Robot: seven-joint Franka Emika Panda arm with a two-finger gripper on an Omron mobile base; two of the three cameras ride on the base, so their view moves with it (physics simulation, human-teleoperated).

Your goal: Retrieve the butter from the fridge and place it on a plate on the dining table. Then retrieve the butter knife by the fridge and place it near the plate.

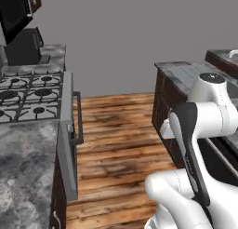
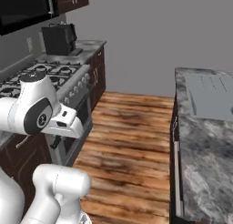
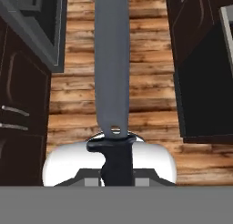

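Note:
In the hand view the butter knife (image 3: 112,68) runs straight up from my gripper (image 3: 116,172). Its long grey blade hangs over the wooden floor, and its black handle (image 3: 116,157) sits between the shut jaws. The dining table (image 2: 205,145), with its grey marbled top, stands to my right, and its near corner (image 1: 183,72) also shows in the left base view. The butter, the plate and the fridge are out of view.
A gas stove (image 1: 32,95) with a bar oven handle (image 1: 79,118) stands on the left beside dark cabinets (image 2: 98,75). A black appliance (image 2: 59,38) sits on the counter behind it. Open wooden floor (image 2: 132,136) lies between the stove and the dining table.

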